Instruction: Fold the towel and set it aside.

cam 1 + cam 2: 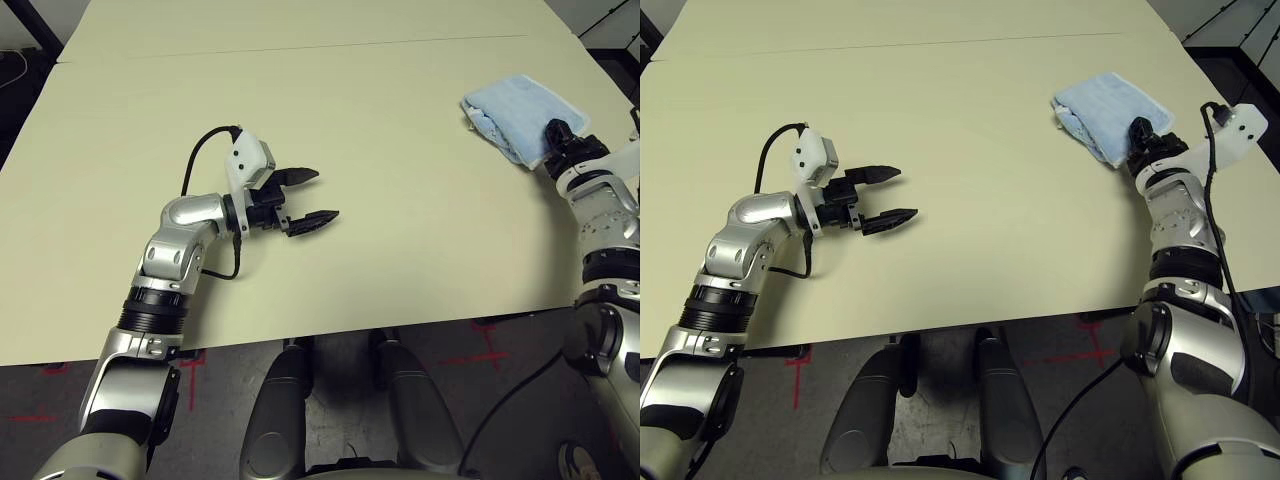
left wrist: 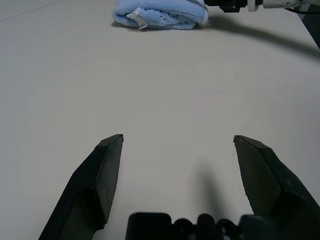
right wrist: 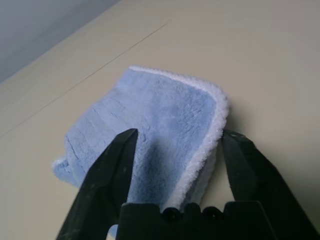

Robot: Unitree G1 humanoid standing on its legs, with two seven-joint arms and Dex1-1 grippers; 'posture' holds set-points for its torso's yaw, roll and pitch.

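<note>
while the folded light-blue fluffy terry towel [image 1: 518,115] is lying at the table's two o'clock, we are spreading our right gripper [image 3: 177,142] astride its soft, light white-stitched corner; left gripper [image 1: 308,196] is hanging spread.

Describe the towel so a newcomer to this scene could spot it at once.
Start at the wide beige table and go to its far right side, near the edge. There, at the tips of the right gripper, whose jaws stand open, lies the towel: a folded light-blue fluffy bundle with white edging, the only soft, coloured thing on the table.
</note>
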